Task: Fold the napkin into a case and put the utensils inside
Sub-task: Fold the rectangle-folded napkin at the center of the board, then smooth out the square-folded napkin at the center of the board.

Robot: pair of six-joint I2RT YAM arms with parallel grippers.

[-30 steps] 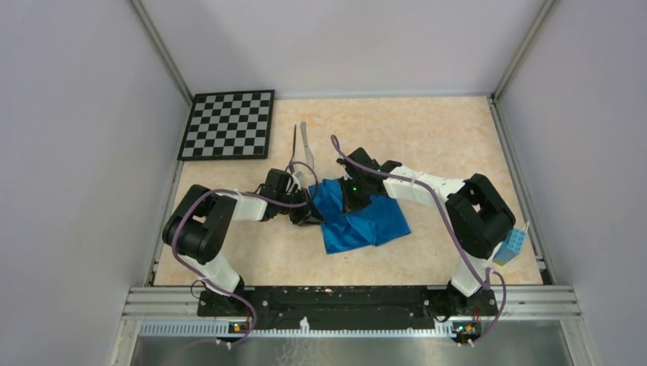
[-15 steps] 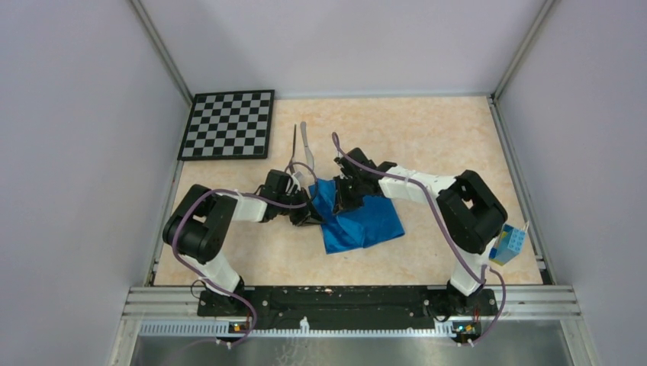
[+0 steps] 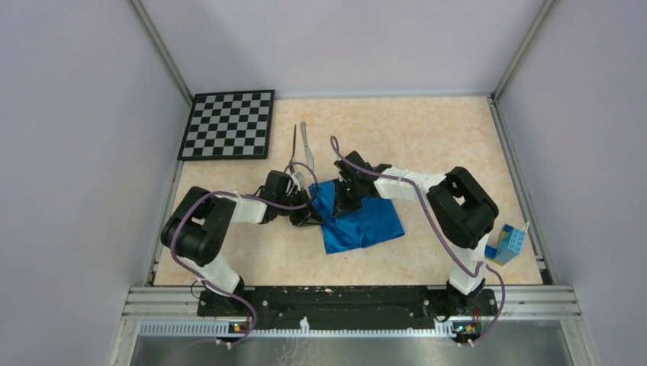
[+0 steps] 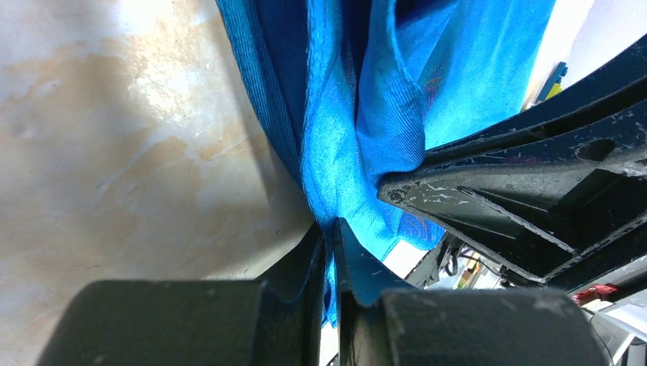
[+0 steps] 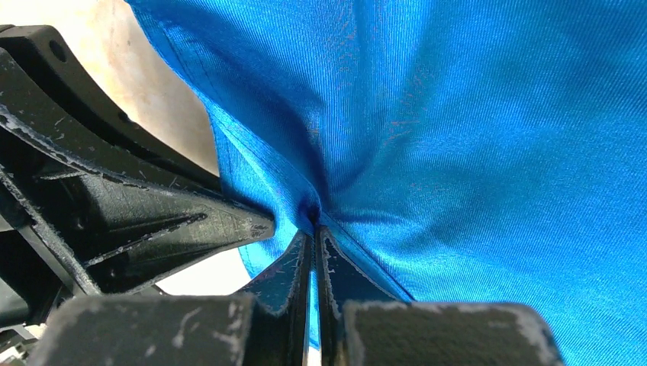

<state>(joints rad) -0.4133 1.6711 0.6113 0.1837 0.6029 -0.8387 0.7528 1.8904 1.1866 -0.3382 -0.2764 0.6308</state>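
The bright blue napkin (image 3: 358,223) lies crumpled in the middle of the table. My left gripper (image 3: 311,218) is shut on the napkin (image 4: 358,145) at its left edge, with cloth pinched between the jaws. My right gripper (image 3: 345,200) is shut on the napkin (image 5: 473,122) near its upper left part, a fold drawn into its jaws. Both grippers hold the cloth close together, and each wrist view shows the other's black fingers. Beyond the napkin lie the utensils side by side: a thin dark fork (image 3: 294,142) and a pale grey knife (image 3: 305,142).
A black-and-white checkerboard (image 3: 229,124) lies at the far left corner. A small blue and yellow object (image 3: 510,242) sits by the right rail. Metal rails border the tan table on the left and right.
My right gripper has carried its fold of napkin leftward toward the left gripper, bunching the cloth narrower. My left gripper has closed on the napkin's left edge.
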